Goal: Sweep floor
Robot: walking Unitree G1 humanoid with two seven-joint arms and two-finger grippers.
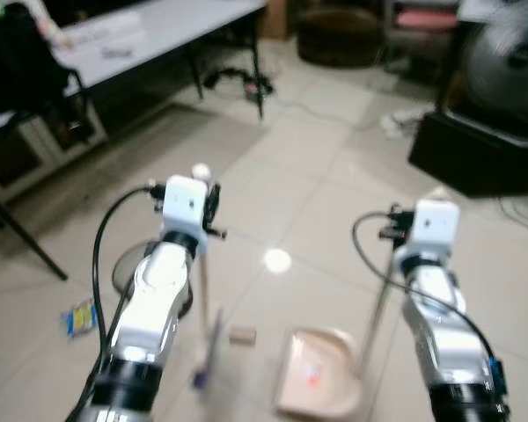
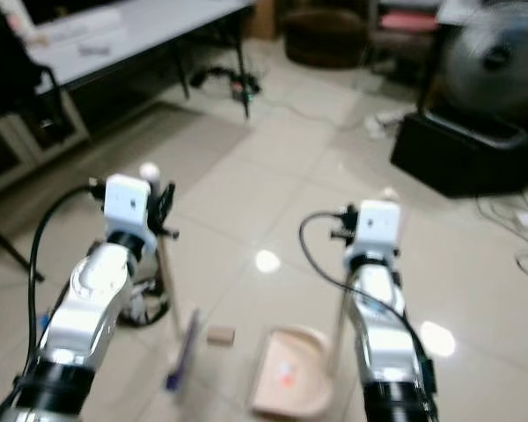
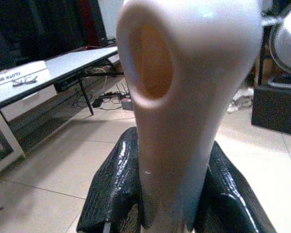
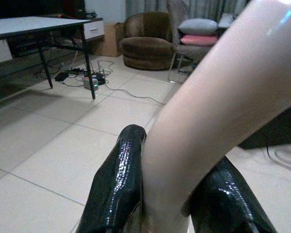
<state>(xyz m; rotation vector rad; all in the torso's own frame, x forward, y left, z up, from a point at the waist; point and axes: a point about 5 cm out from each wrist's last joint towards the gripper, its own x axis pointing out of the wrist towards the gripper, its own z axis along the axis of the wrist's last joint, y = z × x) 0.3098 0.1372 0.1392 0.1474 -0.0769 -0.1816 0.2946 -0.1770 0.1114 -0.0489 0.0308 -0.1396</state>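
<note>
1. In the left eye view we hold a broom (image 1: 204, 343) in our left end effector (image 1: 208, 204) and a long-handled dustpan (image 1: 321, 374) in our right end effector (image 1: 399, 227). The broom head rests on the tiled floor (image 1: 317, 167), near the pan's open mouth. A small brown scrap (image 1: 242, 335) lies between them, not yet swept in, and a blue and yellow wrapper (image 1: 79, 318) sits well apart to our left.
2. The right eye view shows the same layout. Something reddish already lies inside the dustpan, so we judge the sweeping partly done, with the scrap and wrapper left.
3. In the left wrist view our left fingers (image 3: 114, 189) are clamped on the pale broom handle with its hanging hole.
4. In the right wrist view our right fingers (image 4: 116, 182) are clamped on the dustpan handle, over the floor.
</note>
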